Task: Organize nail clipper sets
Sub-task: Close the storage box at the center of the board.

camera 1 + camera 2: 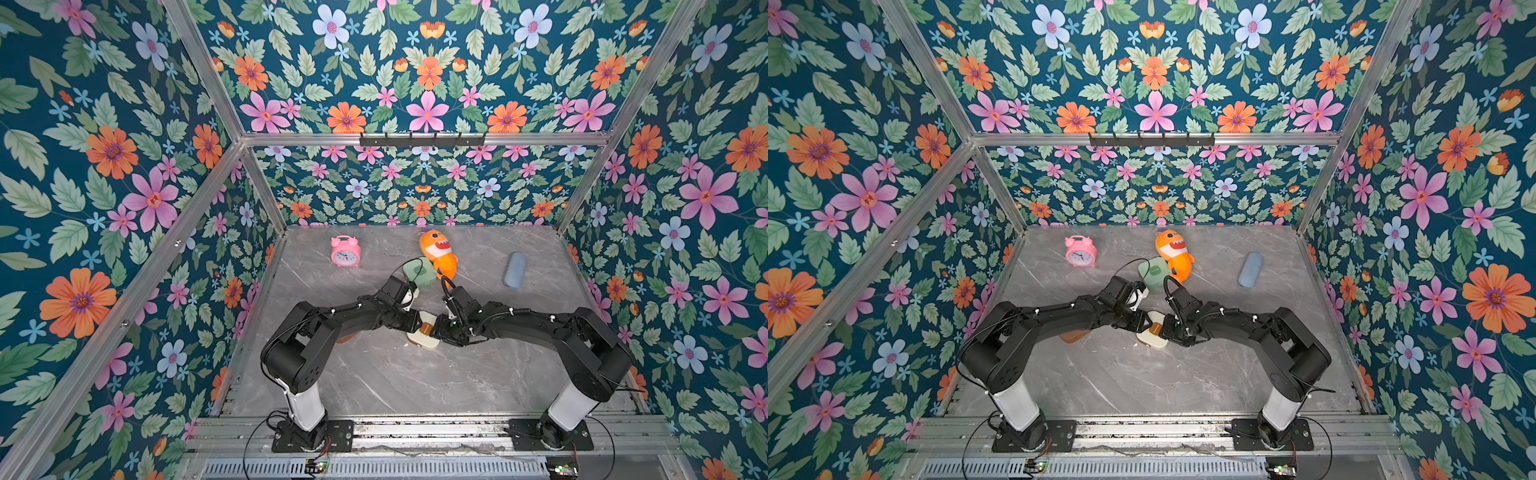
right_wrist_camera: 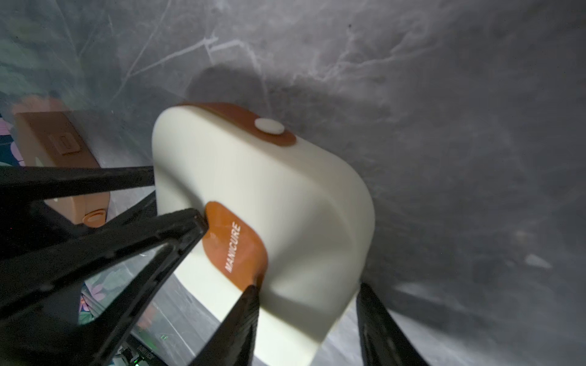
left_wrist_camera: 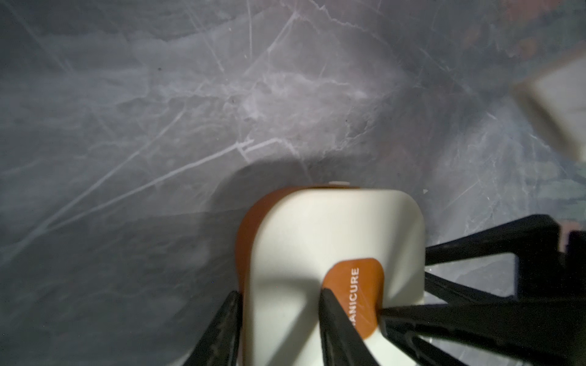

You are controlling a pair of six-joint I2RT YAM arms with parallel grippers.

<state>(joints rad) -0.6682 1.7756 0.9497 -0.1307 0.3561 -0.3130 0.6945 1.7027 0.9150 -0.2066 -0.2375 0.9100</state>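
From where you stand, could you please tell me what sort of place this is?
Most likely a staged robot test cell, not a real room: floral wallpaper panels fill a bare aluminium frame, and two robot arms are bolted to a rail at the edge of a marble-look tabletop.

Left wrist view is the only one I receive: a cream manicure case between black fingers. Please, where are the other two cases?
Observer: The brown case lies just beside the cream manicure case, toward the robot's left.
Operator: And the green one?
Observer: The mint green case sits farther back, beside an orange shark toy.
Operator: Can you see the cream manicure case's fastener?
Observer: Yes, a round white button on a brown tab at its edge.
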